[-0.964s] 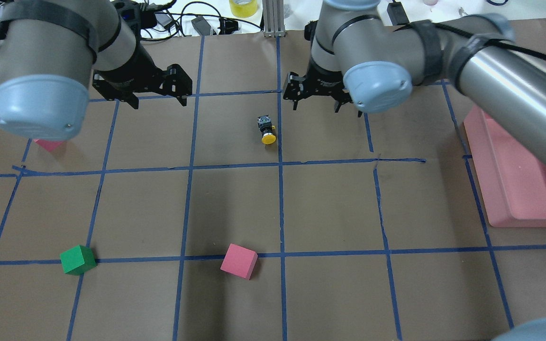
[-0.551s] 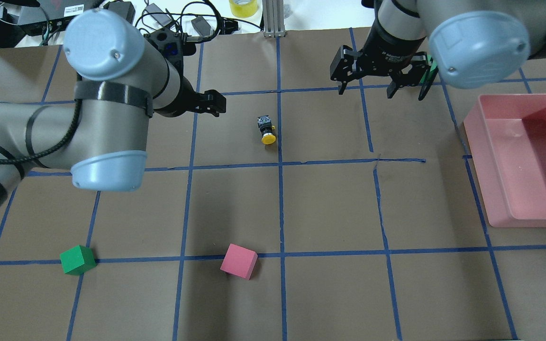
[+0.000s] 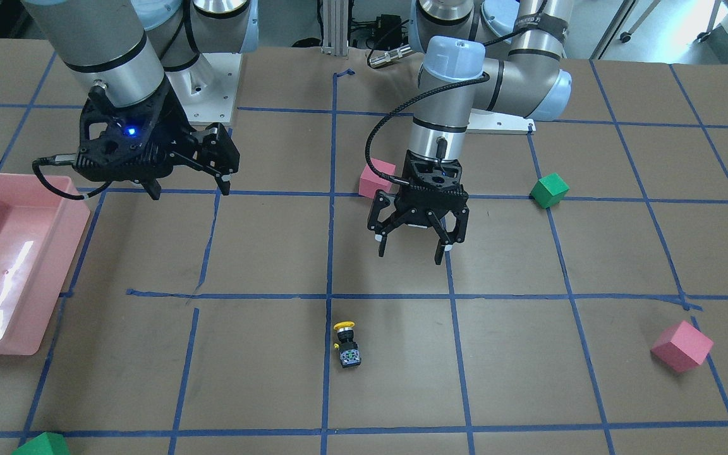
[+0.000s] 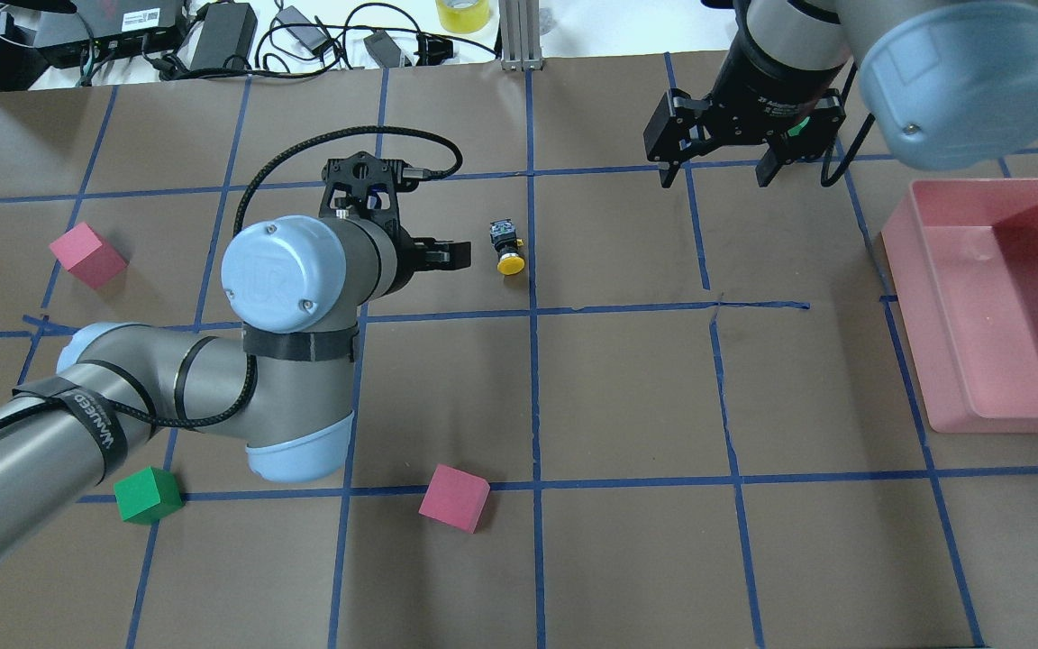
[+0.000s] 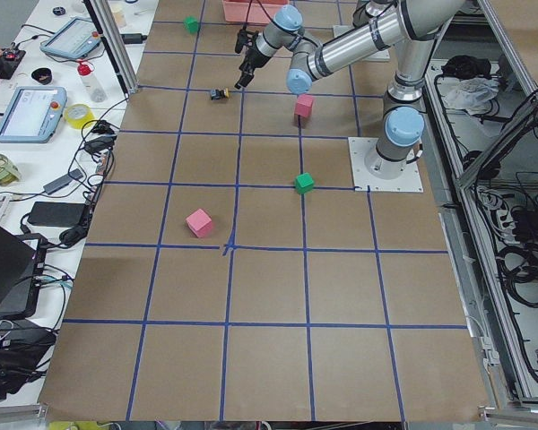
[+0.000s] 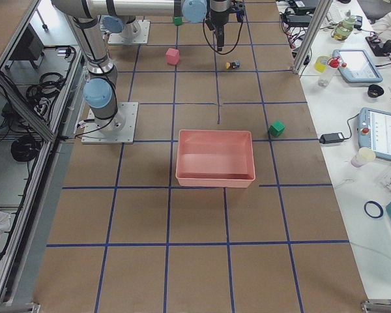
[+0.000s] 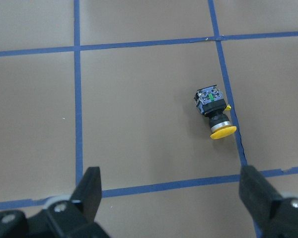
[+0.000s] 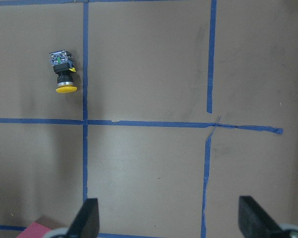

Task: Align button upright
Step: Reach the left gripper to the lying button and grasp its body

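My left gripper hung pointing down at a slant, jaws spread wide with nothing between them. My left arm reached in low and long, bent sharply at the elbow, with the wrist turned downward. My right gripper faced down too, jaws wide apart and empty, its wrist upright above it

Tally of the tabletop. Buttons: one, a yellow-capped button. Trays: one, a pink tray. Pink foam: two, a pink cube far out on the robot's left and a pink cube nearer its base. Green foam: two, a green cube on the robot's left and a green cube near the pink tray. Arms: two, each with one gripper, left gripper and right gripper.
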Controlling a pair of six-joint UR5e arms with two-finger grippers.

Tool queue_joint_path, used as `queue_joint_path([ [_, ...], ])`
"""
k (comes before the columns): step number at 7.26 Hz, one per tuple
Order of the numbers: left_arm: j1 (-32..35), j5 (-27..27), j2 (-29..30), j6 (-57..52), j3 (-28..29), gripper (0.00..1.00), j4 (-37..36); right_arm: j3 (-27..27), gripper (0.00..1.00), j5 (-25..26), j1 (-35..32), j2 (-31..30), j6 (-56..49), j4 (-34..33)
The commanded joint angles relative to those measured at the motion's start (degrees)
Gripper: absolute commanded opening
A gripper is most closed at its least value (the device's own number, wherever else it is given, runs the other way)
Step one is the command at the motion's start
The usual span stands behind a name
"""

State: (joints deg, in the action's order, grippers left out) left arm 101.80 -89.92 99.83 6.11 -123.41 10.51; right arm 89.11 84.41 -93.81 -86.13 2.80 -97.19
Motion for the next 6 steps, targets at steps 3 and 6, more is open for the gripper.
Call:
queue_joint_path([
  [3, 4.44, -5.66, 10.18, 7.54, -0.96, 0.92, -13.57, -0.17, 1.0, 0.67, 0.47, -1.15, -0.68, 5.06],
  [6, 5.77, -7.37, 15.28, 9.36, 2.02, 0.89, -16.65, -0.17, 1.0, 1.46, 0.73, -1.24, -3.93, 5.17],
])
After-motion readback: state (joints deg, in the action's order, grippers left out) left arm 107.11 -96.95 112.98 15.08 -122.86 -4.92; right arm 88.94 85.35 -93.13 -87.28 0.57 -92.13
